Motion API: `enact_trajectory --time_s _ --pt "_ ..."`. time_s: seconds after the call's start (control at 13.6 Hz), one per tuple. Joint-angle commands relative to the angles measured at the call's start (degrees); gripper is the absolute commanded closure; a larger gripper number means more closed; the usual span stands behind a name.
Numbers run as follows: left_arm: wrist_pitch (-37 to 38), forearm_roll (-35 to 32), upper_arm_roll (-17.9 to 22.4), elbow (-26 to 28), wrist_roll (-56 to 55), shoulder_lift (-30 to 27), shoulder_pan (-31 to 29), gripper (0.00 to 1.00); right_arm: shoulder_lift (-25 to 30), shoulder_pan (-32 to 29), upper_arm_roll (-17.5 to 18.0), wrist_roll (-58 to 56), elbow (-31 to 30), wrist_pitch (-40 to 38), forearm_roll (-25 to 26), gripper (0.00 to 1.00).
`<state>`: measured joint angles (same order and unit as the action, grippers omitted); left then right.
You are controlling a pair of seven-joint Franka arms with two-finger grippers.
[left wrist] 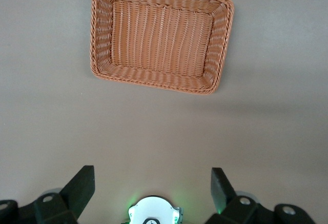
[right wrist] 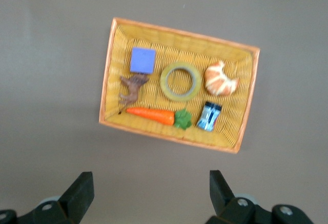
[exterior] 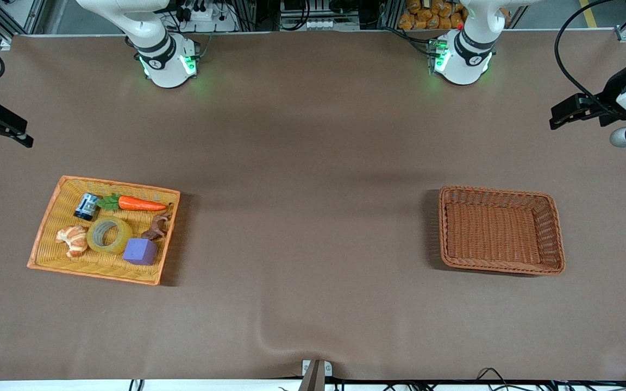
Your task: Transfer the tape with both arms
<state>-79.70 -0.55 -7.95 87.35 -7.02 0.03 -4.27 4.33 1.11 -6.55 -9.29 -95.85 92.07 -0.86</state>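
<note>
- Hanging high with nothing in its hold, the right claw (right wrist: 147, 196) has its fingers spread wide; it is up over the worktop (exterior: 313, 163) at the right arm's end, looking down on the orange tray (right wrist: 110, 75).
- At the left arm's end, the left claw (left wrist: 152, 190) is equally wide open and empty, over the worktop near the brown wicker basket (left wrist: 97, 44), which holds nothing.
- Lying flat in the orange tray, in its middle, the tape (exterior: 110, 235) is touching or almost touching the croissant (exterior: 73, 239) and the purple cube (exterior: 140, 251).
- A carrot (exterior: 142, 204), a small blue-and-silver can (exterior: 87, 207) and a brown figurine (exterior: 156, 227) fill the rest of the tray.
- Likely risk: fingers coming down around the ring's rim could strike the cube or croissant and nudge the roll aside.
- Handover risk: the smooth roll may slip if one claw releases before the other grips.
</note>
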Motion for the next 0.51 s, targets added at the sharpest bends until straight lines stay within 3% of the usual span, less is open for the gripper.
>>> enact_trajectory --time_s 0.0,0.44 --pt "-2.1 0.6 0.0 0.1 1.2 -0.7 -0.5 0.0 1.3 0.3 0.8 2.2 -0.9 -1.0 0.3 0.0" --pt "-3.6 0.6 0.0 -1.1 1.1 0.0 -0.6 0.0 0.8 0.9 0.8 8.1 -1.3 -2.9 3.1 0.0"
